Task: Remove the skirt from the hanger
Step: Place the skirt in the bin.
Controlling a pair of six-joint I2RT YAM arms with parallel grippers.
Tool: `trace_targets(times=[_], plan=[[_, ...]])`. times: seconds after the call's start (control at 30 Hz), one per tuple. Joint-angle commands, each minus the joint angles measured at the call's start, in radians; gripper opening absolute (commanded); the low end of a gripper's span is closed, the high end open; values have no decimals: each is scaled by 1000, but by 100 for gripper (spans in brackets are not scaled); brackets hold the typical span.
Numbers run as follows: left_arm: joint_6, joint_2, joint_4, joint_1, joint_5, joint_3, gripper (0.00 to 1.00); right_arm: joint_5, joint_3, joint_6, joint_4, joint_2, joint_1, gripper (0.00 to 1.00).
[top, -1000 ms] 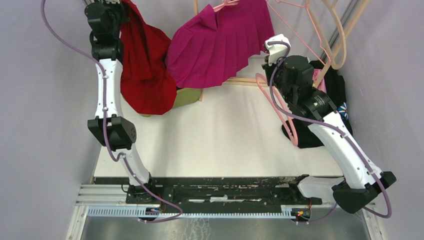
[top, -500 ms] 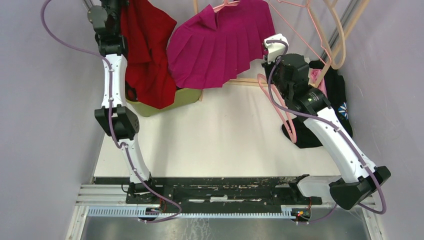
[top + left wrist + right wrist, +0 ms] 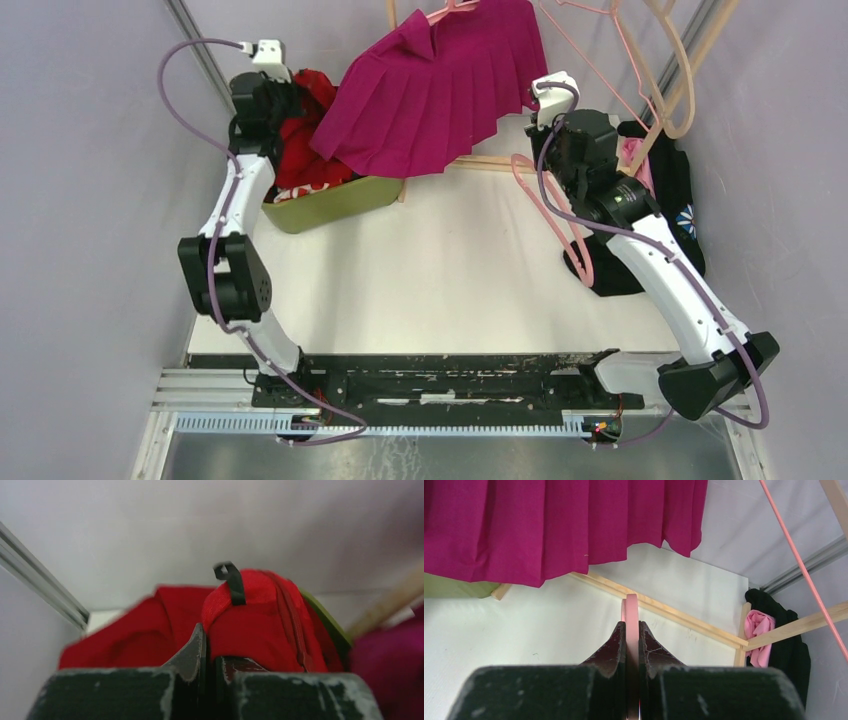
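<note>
well, the relation that matters for you is between the left gripper (image 3: 209,636) and the red skirt (image 3: 306,160): the skirt lies directly under and in front of that gripper, heaped in the green bin (image 3: 345,198) at the far left of the table (image 3: 440,270). no hanger is in it that i can see. in the left wrist view the fingers are pressed almost together and red cloth stands right at their tips, so it looks pinched, though the contact itself is not sharp enough to be sure. the pink hanger (image 3: 560,215) is on the other side, well apart from the red skirt. the right gripper (image 3: 632,627) is closed on its thin rim, and in the top view the hanger's long axis runs from the gripper toward you, along the right arm. between the two arms a magenta skirt (image 3: 425,95) hangs from the rack at the far edge, its lower corner over the bin and its right edge just beside the right gripper. i judge the red skirt is already separated, so your coming move is on the left: lower the skirt the rest of the way into the bin, then spread the fingers. be careful there, because the magenta hem is near.
</note>
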Motion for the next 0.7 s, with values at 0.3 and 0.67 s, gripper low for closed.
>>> trace_targets(times=[0.3,0.67], plan=[[18,-425,-216,-154,-245,-480,3,-43,-1,66,54,-66,-4,1],[-26,-39,-307,-127,-352,-185,3,-36,12,59,48,-69,-4,1]])
